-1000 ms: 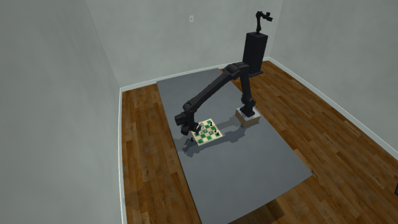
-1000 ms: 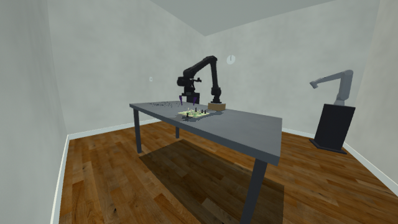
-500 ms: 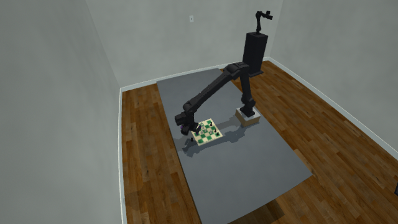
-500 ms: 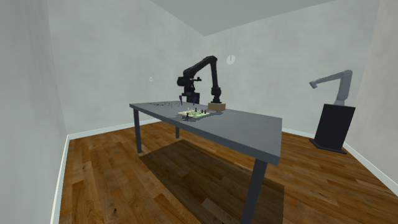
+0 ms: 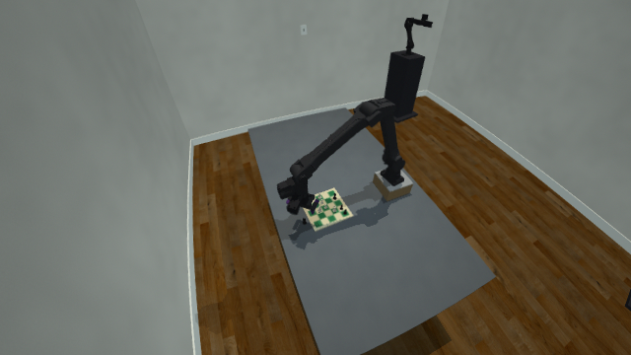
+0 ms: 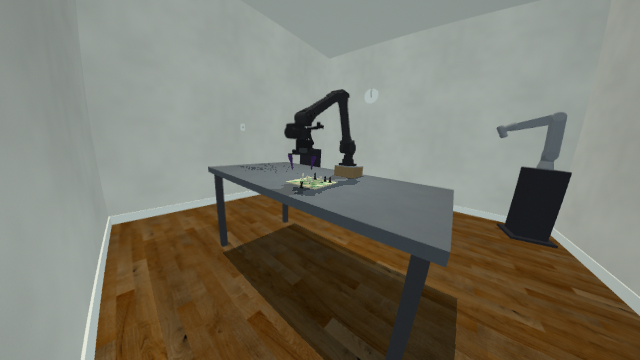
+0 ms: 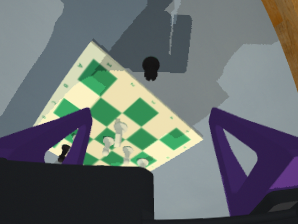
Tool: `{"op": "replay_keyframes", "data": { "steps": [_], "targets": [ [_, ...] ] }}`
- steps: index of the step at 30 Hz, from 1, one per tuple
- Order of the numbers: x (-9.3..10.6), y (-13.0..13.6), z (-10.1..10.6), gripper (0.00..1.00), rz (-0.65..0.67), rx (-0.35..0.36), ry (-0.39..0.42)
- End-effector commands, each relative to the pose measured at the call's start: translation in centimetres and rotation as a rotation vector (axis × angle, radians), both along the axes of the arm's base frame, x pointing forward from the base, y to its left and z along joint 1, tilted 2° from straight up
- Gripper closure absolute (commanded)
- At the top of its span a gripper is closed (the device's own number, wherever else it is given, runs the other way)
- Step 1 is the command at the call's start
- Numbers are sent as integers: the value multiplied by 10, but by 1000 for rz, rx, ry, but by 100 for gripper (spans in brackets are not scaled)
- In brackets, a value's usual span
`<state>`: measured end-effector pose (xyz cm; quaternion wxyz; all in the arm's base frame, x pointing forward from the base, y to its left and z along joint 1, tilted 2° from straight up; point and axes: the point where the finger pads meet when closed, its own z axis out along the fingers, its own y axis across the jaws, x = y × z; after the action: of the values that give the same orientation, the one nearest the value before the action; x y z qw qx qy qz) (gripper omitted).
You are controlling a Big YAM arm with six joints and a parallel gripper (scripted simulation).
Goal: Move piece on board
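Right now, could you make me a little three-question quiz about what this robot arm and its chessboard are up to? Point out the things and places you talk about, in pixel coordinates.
1. True or false: the pincer [image 6: 302, 162] [image 7: 150, 114] is open.
2. Multiple choice: where does the dark piece [image 5: 304, 221] [image 6: 301, 185] [image 7: 151, 67] nearest the table's long edge stand?
a) on the board [image 5: 317, 228] [image 6: 327, 184] [image 7: 165, 117]
b) on the table [image 5: 394, 247] [image 6: 400, 200] [image 7: 240, 70], beside the board
c) on the wooden block under the arm
3. Fill in the blank: the board's darker squares are ____.

Key: 1. true; 2. b; 3. green
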<state>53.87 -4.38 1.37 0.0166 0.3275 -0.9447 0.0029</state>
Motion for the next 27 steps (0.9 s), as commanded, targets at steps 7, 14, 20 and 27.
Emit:
{"op": "replay_keyframes", "data": {
  "steps": [7,14,20,27],
  "targets": [
    [29,0,29,0,-3,-5,-67],
    [29,0,29,0,-3,-5,-67],
    [-27,-43,31,0,-43,-10,-64],
    [-126,-98,32,0,-133,-16,-59]
  ]
}}
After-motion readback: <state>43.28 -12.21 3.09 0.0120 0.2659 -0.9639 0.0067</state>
